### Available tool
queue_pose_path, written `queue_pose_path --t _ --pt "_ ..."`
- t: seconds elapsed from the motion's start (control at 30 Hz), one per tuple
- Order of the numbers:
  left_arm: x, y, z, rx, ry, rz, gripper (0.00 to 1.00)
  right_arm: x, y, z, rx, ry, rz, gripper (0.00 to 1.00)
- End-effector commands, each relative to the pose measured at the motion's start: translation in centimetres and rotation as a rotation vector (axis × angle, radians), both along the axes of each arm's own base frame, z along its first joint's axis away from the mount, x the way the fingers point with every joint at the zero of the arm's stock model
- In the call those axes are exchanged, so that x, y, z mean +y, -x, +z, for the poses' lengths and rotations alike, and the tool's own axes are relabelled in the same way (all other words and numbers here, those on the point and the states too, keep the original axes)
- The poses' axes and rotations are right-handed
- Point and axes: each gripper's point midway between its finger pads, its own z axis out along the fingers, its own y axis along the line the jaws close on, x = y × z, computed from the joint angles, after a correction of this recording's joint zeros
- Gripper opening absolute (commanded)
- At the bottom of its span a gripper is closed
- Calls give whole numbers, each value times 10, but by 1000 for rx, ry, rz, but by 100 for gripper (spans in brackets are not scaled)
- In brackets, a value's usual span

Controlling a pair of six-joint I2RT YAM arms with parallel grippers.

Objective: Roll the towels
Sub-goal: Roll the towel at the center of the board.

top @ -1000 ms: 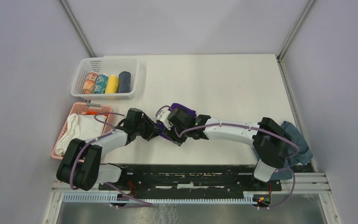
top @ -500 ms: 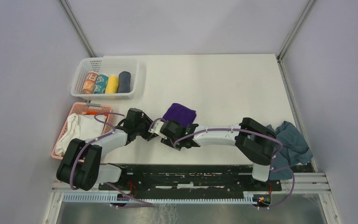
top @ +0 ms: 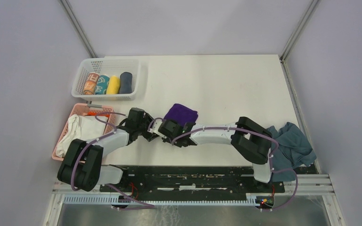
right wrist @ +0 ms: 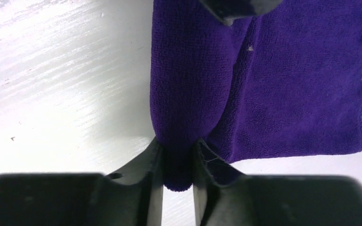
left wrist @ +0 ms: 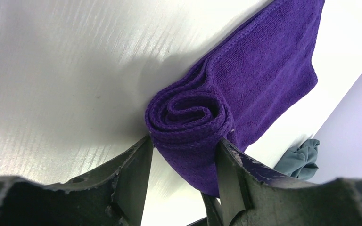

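**Quick rundown of materials and finishes**

The purple towel (left wrist: pixel 259 70) is soft, fuzzy cloth. It's totally matt, with a fine nap and a stitched hem. The tabletop (left wrist: pixel 52 70) is smooth and white, with a faint streaky grain and a slight sheen. The fingers on the left hand (left wrist: pixel 184 143) and right hand (right wrist: pixel 178 146) look like matt black plastic, rough and scuffed pale along the edges. The grey towel (top: pixel 297 141) is matt cloth too. The white basket (top: pixel 79 79) and pink basket (top: pixel 81 107) are lattice plastic.

Pink basket (top: pixel 81 108) blocks left, grey towel (top: pixel 294 143) right.
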Motion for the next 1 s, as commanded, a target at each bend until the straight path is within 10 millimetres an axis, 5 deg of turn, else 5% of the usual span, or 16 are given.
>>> queue_pose_path --t 0.0,0.27,0.6,0.97 --pt "33 16 -28 107 -174 63 61 -18 20 -24 171 48 3 25" --pt "28 9 -10 68 -154 40 67 -2 49 1 554 -236 30 4" --pt "23 14 34 -64 -78 31 79 11 43 26 1021 -541 -30 3" --pt "8 17 24 -105 27 8 77 5 22 -2 1225 -616 -234 5"
